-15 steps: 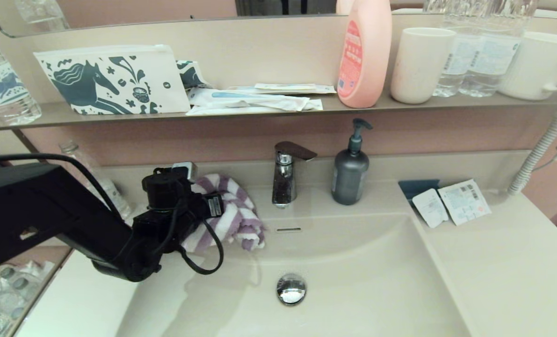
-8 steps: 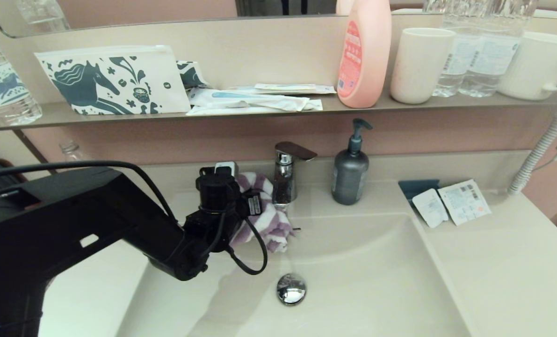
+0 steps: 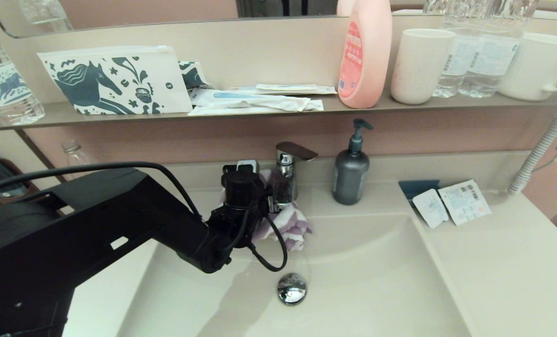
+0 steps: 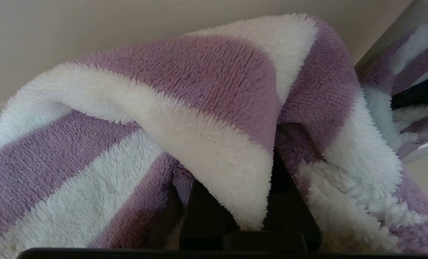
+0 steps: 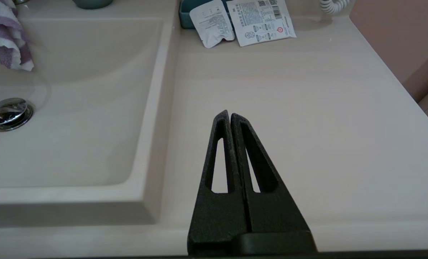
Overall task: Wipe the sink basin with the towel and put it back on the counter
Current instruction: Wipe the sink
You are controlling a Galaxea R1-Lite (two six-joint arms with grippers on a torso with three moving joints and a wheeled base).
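Observation:
The purple and white striped towel (image 3: 291, 225) hangs bunched at the back wall of the beige sink basin (image 3: 376, 281), just under the faucet (image 3: 285, 180). My left gripper (image 3: 272, 211) is shut on the towel, its fingers mostly hidden by the wrist camera and the cloth. In the left wrist view the towel (image 4: 185, 108) fills the picture and folds over the left gripper (image 4: 235, 169). The chrome drain plug (image 3: 291, 289) lies below the towel. My right gripper (image 5: 230, 114) is shut and empty over the counter (image 5: 307, 108), right of the basin (image 5: 73, 126).
A dark soap dispenser (image 3: 350, 173) stands right of the faucet. Paper sachets (image 3: 451, 203) and a blue dish lie on the counter (image 3: 507, 262) at the back right. The shelf (image 3: 259, 112) above holds a horse-print pouch (image 3: 114, 79), bottles and cups.
My left arm has carried the towel rightward along the back of the basin, from the back left corner to under the faucet. The right arm has not moved.

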